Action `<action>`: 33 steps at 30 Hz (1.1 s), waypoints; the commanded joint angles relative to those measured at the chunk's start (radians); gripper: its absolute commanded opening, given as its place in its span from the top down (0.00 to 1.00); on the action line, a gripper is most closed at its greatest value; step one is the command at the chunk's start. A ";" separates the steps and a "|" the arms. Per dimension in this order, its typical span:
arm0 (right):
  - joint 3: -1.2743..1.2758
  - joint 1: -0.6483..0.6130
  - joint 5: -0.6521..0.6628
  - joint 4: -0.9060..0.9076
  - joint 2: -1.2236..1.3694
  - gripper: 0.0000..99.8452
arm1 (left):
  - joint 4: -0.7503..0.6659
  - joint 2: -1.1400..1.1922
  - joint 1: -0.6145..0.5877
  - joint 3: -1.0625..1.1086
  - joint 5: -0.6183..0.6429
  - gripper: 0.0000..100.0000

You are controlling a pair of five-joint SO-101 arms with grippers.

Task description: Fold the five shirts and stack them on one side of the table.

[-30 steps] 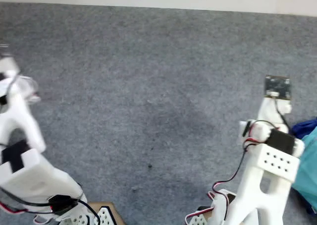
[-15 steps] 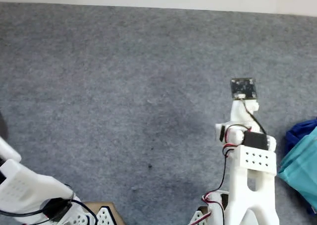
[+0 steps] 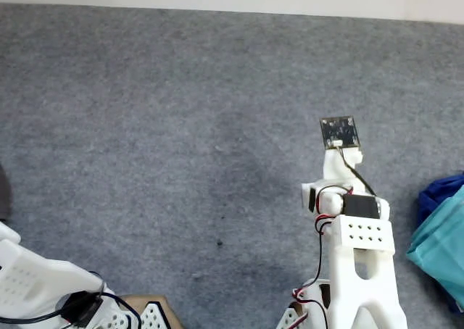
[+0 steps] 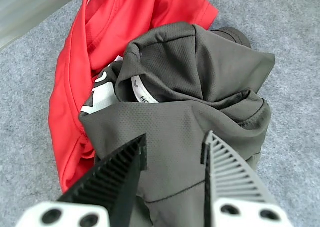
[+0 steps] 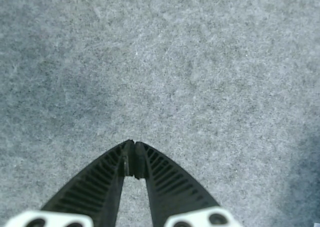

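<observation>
The left gripper hangs with its fingers partly open, directly above a crumpled dark grey shirt. That shirt lies bunched on top of a red shirt, which sticks out from under it beyond the gripper's tips and along one side. Both rest on the grey table.

The right gripper has its fingers pressed together at the tips and points down at the grey table surface.

In the high view the right arm rises from the near edge with its forearm stretched forward over the table. Off to its right, well apart from its gripper, a blue shirt and a teal shirt lie touching at the table's edge. The left arm sits low at the near left corner and reaches out past that side.
</observation>
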 commanded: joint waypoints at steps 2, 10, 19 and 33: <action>-0.007 -0.012 -0.009 -0.018 -0.025 0.99 | -0.150 0.028 0.001 -0.065 -0.003 0.83; -0.007 -0.016 -0.009 -0.024 -0.025 0.99 | -0.086 0.297 -0.005 -0.367 -0.003 0.84; 0.058 -0.053 -0.009 -0.087 -0.025 0.99 | -0.006 0.444 -0.001 -0.545 -0.003 0.84; 0.065 -0.051 -0.011 -0.087 -0.025 0.99 | 0.017 0.453 0.047 -0.549 -0.002 0.99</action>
